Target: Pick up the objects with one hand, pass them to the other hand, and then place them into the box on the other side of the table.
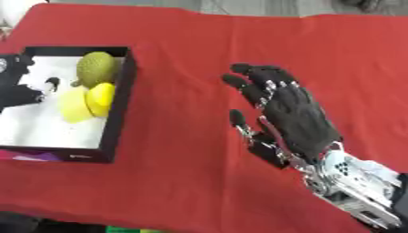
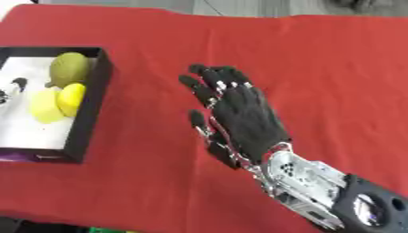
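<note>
A red cloth [image 1: 191, 50] covers the worktop. At its left side sits a black-walled box [image 1: 119, 104] with a white floor, its long side running away from the camera. Inside it, against the right wall, lie 3 things: a green, rough-skinned fruit [image 1: 97, 66] at the far end, and below it a yellow fruit [image 1: 102, 98] touching a paler yellow piece [image 1: 73, 105] on its left (the 2 yellow ones overlap, so their shapes are hard to separate). The rest of the box floor is bare white.

The right hand [image 2: 243, 116] reaches in from the lower right corner and lies over the middle of the cloth, well apart from the box. Its back faces up, its fingers [image 2: 215, 82] are straight and spread apart, pointing toward the far left, the thumb out to the left, and it holds nothing.

The left hand [image 1: 17, 88] shows only at the left edge, over the box's left part. Whether its fingers are apart or together I cannot tell.
</note>
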Tool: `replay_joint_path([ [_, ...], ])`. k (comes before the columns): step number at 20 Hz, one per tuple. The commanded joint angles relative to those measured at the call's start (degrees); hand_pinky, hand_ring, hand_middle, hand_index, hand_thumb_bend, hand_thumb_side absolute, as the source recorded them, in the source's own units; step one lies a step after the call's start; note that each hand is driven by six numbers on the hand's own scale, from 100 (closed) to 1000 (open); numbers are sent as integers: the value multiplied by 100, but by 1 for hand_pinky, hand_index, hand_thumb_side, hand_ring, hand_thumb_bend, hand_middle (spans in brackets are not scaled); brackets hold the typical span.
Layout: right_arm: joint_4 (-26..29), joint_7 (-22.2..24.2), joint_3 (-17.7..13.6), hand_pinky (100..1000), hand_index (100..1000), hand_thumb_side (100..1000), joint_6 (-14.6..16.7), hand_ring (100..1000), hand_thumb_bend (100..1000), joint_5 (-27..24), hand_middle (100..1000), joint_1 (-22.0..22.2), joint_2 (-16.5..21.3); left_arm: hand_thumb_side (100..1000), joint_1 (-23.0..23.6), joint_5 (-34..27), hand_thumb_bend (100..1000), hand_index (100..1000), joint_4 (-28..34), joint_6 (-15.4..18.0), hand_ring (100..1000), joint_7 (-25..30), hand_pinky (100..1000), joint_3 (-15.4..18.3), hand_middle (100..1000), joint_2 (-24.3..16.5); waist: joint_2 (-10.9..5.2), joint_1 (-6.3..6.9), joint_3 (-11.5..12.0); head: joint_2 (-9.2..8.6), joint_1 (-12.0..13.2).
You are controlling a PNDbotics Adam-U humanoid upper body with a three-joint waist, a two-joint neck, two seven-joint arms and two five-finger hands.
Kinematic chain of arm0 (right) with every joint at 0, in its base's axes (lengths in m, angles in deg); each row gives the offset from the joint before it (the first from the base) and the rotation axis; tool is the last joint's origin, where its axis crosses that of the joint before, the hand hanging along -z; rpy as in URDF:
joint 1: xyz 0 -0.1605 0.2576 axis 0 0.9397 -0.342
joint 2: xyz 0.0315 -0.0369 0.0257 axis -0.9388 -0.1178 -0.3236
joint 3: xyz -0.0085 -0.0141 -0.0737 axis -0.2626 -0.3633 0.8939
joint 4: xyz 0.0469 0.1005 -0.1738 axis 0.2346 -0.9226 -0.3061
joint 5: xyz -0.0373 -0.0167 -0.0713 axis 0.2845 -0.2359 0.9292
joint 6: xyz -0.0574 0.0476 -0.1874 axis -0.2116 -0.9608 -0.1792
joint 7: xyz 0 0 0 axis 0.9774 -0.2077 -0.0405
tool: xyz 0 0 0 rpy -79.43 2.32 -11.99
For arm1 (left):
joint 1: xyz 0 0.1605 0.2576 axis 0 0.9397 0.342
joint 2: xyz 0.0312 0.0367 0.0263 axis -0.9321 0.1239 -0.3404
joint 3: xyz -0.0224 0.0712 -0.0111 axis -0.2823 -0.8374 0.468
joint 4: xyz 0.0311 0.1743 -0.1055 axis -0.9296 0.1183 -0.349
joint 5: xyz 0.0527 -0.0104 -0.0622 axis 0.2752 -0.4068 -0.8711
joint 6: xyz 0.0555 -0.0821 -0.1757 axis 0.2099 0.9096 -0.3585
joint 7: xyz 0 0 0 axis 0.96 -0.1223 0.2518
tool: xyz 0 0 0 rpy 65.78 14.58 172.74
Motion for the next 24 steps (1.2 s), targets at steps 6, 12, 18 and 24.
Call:
replay_joint_path([
  [6, 120, -659, -696, 848, 890, 100, -156, 830, 100, -531, 863, 276, 290, 939, 252, -2172, 100, 744, 1612, 205, 770, -674, 948, 936, 695, -90, -189, 36, -28, 27, -125],
  [12, 120, -1687, -1592, 839, 901, 280, 300, 834, 100, -1857, 875, 743, 525, 895, 510, -3697, 100, 746, 2172, 622, 762, -1192, 927, 1289, 706, 45, -199, 56, -111, 14, -173],
  [18, 120, -2339, -2424, 817, 901, 524, 710, 858, 100, -3950, 920, 1256, 641, 798, 764, -4983, 100, 766, 2698, 1260, 792, -1437, 917, 1537, 755, 379, -173, 93, -184, -31, -162],
  [24, 120, -2724, -3054, 805, 933, 616, 1290, 865, 100, -6335, 940, 1663, 629, 771, 891, -5807, 100, 760, 2869, 1765, 793, -1377, 910, 1696, 762, 966, -150, 74, -236, -58, -120],
])
